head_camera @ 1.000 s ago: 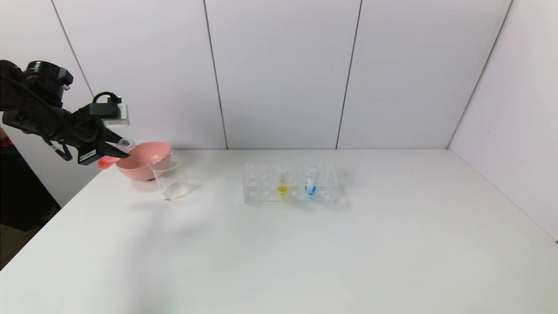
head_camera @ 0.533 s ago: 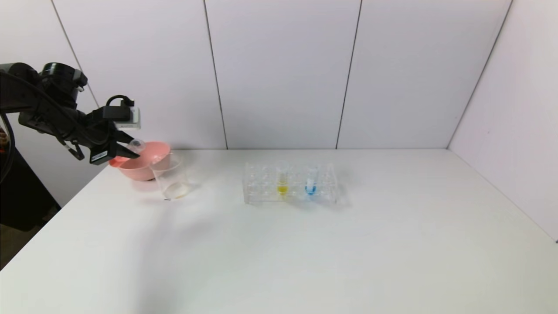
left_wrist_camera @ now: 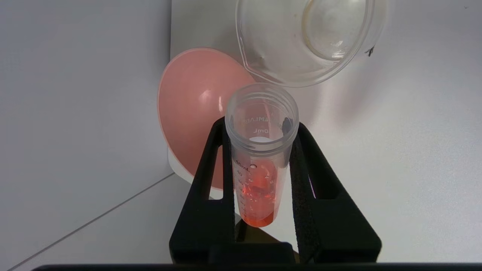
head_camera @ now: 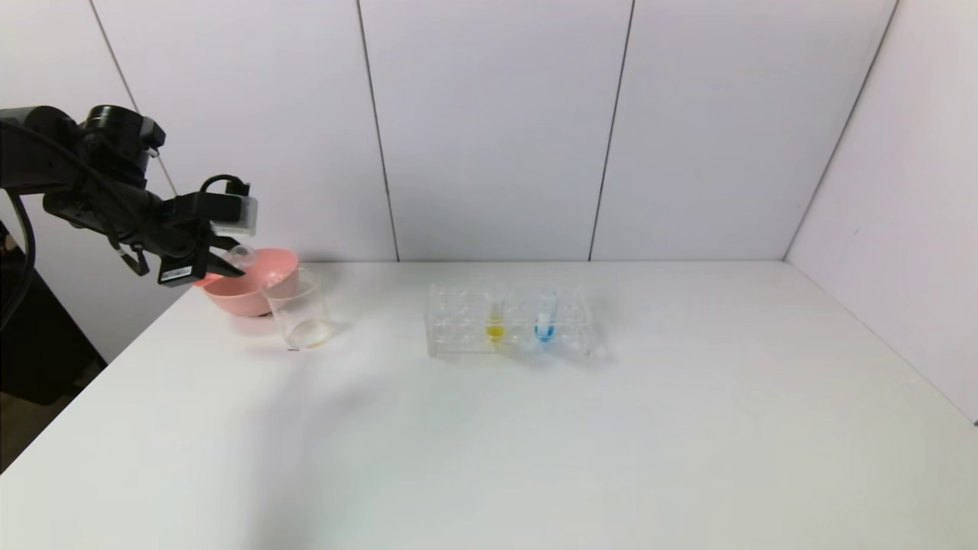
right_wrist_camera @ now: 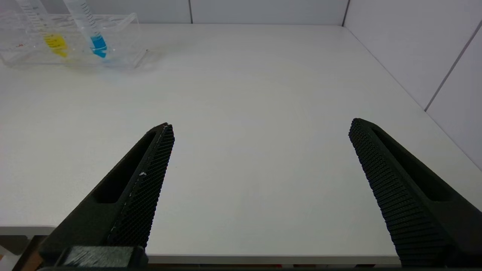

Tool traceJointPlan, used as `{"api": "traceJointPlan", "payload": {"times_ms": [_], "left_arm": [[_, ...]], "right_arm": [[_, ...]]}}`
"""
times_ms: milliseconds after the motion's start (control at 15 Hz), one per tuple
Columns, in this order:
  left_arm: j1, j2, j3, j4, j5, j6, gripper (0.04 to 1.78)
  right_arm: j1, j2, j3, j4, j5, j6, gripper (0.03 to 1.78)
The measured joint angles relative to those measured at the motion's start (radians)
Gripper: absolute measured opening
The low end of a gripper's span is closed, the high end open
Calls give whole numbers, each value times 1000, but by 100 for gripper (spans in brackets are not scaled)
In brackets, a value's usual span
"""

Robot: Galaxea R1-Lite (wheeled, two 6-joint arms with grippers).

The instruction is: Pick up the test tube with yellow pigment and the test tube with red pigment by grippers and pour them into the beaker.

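Left claw (head_camera: 221, 263), at the upper left of the head view, is clamped on the test tube with red pigment (left_wrist_camera: 260, 158). Over the last second it has barely moved, and still hangs over the pink bowl (head_camera: 263, 294), just short of the beaker (head_camera: 299, 309). The left wrist view shows the tube tipped, its open mouth toward the beaker's rim, red liquid pooled at the rounded end. Judging by this, the carry is nearly over and the pour has not begun; the mouth must clear the bowl first.

Right claw (right_wrist_camera: 260, 188) waits wide and empty above the near desk (head_camera: 535, 443). The test tube with yellow pigment (head_camera: 495, 319) stands in the clear rack (head_camera: 458, 325) at centre, beside the blue tube (head_camera: 544, 319).
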Motion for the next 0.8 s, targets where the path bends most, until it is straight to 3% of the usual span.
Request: {"api": "traceJointPlan", "payload": {"times_ms": [800], "left_arm": [[-37,-3,2,-6,74,50,44]], "right_arm": [[0,0,0,0,0,0,170]]}}
